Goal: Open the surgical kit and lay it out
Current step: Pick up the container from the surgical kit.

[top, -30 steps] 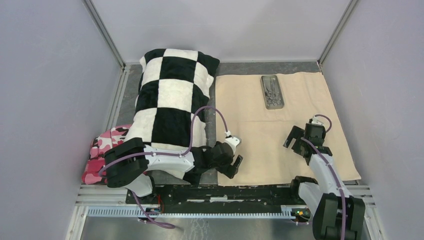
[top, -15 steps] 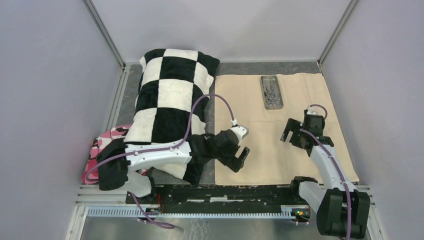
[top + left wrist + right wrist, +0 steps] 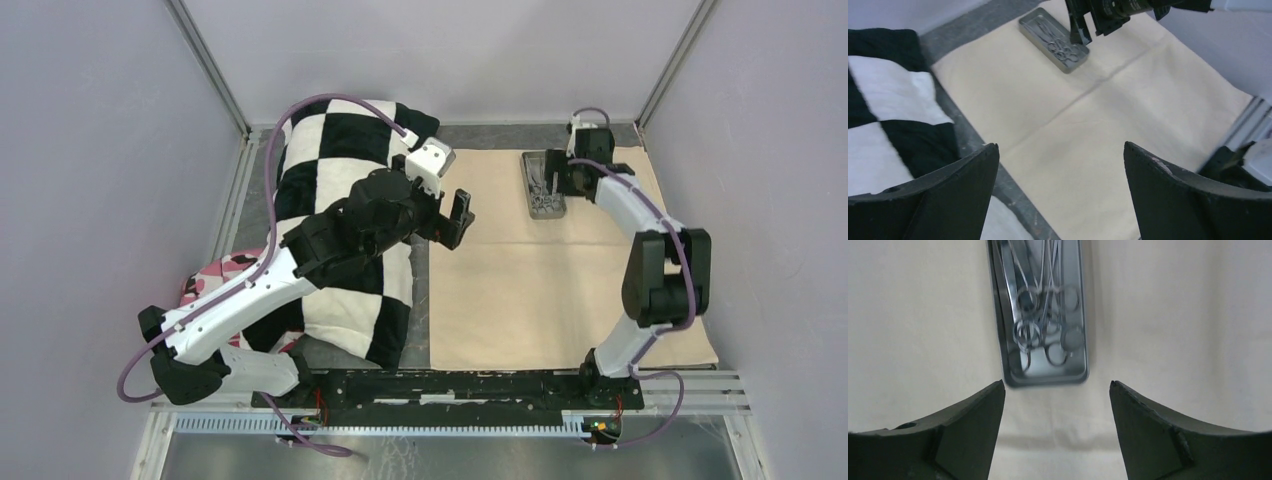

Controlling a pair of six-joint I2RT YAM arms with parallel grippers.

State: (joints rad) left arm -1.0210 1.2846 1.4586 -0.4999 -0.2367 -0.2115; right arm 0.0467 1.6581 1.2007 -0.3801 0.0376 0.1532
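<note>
At the far left, near your left arm's base, the pink camouflage cloth (image 3: 205, 290) pokes out from under the black-and-white checkered pillow (image 3: 335, 175). The pillow runs front to back along the left side of the table (image 3: 420, 300).

Your left arm stretches across the pillow. The left gripper (image 3: 455, 222) hangs over the seam where the pillow's right edge meets the beige cloth wrap (image 3: 520, 280). Its jaws are spread wide and hold nothing. In the left wrist view the two dark fingers (image 3: 938, 200) frame bare cloth (image 3: 1088, 125), which has a faint fold line crossing it.

The wrap lies opened and flat over the right half of the table, separated from the pillow by a narrow strip of dark surface. The grey metal tray (image 3: 541, 205) sits on the wrap's far part, right of centre, with its long side running front to back. Inside it the scissor-handled forceps (image 3: 1027, 332) lie stacked over one another, ring handles towards the tray's near end. They are too blurred for you to pick out the tweezers.

Your right arm reaches to the far end of the wrap, and the right gripper (image 3: 560, 175) is just at the tray's right side. Its jaws are parted and empty. In the right wrist view the fingers (image 3: 1168, 440) stand either side of the tray's short end (image 3: 1048, 374). The tips do not touch anything.
</note>
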